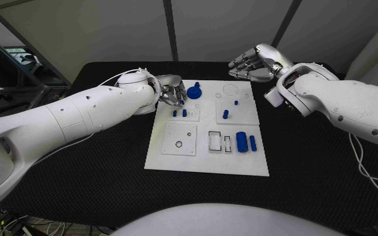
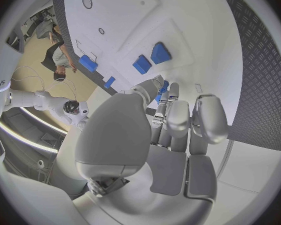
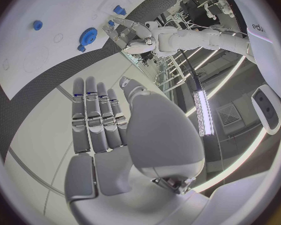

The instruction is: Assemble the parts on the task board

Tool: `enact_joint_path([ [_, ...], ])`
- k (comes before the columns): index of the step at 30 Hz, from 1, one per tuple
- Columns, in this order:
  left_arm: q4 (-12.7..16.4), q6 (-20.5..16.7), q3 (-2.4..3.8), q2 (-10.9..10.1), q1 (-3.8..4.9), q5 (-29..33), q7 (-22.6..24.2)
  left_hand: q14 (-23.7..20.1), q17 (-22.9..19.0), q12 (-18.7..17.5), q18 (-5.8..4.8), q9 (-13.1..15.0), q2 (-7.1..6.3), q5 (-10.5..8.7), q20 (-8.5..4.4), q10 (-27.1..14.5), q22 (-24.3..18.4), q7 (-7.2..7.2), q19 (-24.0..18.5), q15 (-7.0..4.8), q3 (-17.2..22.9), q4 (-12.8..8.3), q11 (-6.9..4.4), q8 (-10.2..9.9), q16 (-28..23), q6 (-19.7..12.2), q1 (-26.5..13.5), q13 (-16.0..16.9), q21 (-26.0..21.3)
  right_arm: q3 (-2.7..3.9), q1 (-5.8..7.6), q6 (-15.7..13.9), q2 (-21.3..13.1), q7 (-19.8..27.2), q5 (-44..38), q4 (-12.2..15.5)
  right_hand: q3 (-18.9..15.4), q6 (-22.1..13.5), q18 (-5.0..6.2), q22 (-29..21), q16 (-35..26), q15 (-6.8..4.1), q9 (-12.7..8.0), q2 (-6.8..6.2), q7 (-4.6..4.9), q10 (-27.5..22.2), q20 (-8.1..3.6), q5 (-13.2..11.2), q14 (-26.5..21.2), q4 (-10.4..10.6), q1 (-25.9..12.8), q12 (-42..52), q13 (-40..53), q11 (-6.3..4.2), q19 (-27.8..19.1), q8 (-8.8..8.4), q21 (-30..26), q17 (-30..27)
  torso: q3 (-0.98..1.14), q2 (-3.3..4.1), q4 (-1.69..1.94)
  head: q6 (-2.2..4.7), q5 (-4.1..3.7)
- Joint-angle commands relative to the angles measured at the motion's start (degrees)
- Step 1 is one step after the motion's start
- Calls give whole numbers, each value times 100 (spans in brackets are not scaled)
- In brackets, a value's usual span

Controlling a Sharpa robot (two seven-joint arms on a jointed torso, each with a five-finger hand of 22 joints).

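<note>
The white task board (image 1: 206, 157) lies mid-table with several blue parts on it. A blue gear-shaped part (image 1: 194, 90) sits at its far left, two small pegs (image 1: 179, 113) stand just nearer, another peg (image 1: 225, 114) is in the middle, and two longer blocks (image 1: 246, 142) lie at the near right. My left hand (image 1: 172, 93) hovers at the board's far left edge beside the gear, fingers (image 2: 172, 117) curled together with a sliver of a small blue part (image 2: 163, 87) at the tips. My right hand (image 1: 253, 64) hangs above the board's far right corner, holding nothing.
Black table (image 1: 94, 176) surrounds the board. Round and rectangular recesses (image 1: 179, 144) mark the board's near half. The right wrist view shows the gear (image 3: 87, 36) and my left hand (image 3: 125, 32) across the board.
</note>
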Motion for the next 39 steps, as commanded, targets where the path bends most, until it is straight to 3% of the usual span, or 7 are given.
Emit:
enact_joint_path([
  [1,0,-1,4,-13,8,13,-51,-44,-14,-27,-272,-13,-11,-25,7,-50,124,3,-5,-9,-39,-5,9,-43,15,-73,-65,12,-23,4,10,17,1,13,-5,4,-15,-22,63,-5,-30,43,0,20,-6,-40,9,27,-12,-30,-16,-10,-1,19,25,-4,-20,-5,-1,4,0,2,-2],
  [17,72,-174,40,-199,3,198,24,-66,-100,-78,-262,-54,-57,-30,25,-219,100,-12,-22,13,-223,45,39,-73,-8,-149,-204,33,-86,3,9,222,-38,-308,-222,-60,-11,-35,70,-12,3,30,-2,20,2,-93,-3,-17,50,-67,20,-24,-8,29,84,-8,-21,0,-8,-5,5,8,-2],
  [22,145,-304,155,-411,3,708,144,-80,-159,-149,-239,-64,-45,-28,53,-417,25,9,-61,50,-327,41,88,-59,-23,-137,-204,17,-223,2,9,331,-91,-571,-783,-44,-12,17,84,135,326,-155,8,42,-46,-131,-192,-95,743,-215,147,13,-3,-43,595,17,288,171,8,-9,-7,25,-17],
  [27,247,-566,255,-677,8,1296,358,-86,-186,-164,-211,-63,-1,-25,73,-499,-62,40,-102,70,-391,35,111,-27,-24,-87,-183,13,-374,0,2,389,-182,-863,-1598,2,-6,176,70,451,809,-383,20,53,-168,46,-438,-131,1479,-363,250,104,13,-173,1119,62,829,503,-1,-9,-7,62,-56],
  [30,321,-800,281,-836,11,1925,607,-109,-242,-64,-185,-33,79,-22,83,-365,-139,70,-140,75,-396,41,116,80,-43,95,-161,50,-510,-2,-34,428,-238,-1066,-2278,64,40,323,47,766,1652,-483,20,80,-235,203,-550,-133,1510,-410,244,137,22,-270,1252,78,1270,1000,4,-11,-6,90,-86],
  [36,608,-1236,289,-1149,11,4192,1443,-1043,-2237,147,103,22,265,-20,113,-209,-1094,84,-826,87,-321,24,125,315,-1227,458,-57,118,-2173,-12,-153,435,-282,-1415,-3488,182,207,359,-140,2378,2643,-498,5,-9,-280,130,-578,-272,1491,-420,187,14,5,-297,1604,11,2802,1632,1,2,-12,194,-359],
  [39,792,-1308,273,-1267,2,5297,1816,-1327,-2545,254,228,10,309,-22,120,-175,-1548,87,-1211,93,-301,-3,110,343,-1493,466,-16,152,-2965,-30,-201,454,-281,-1522,-3862,215,264,335,-203,2892,2965,-488,4,-61,-277,47,-568,-293,1457,-402,142,-9,3,-279,1717,-6,3274,1833,-7,1,-1,226,-477],
])
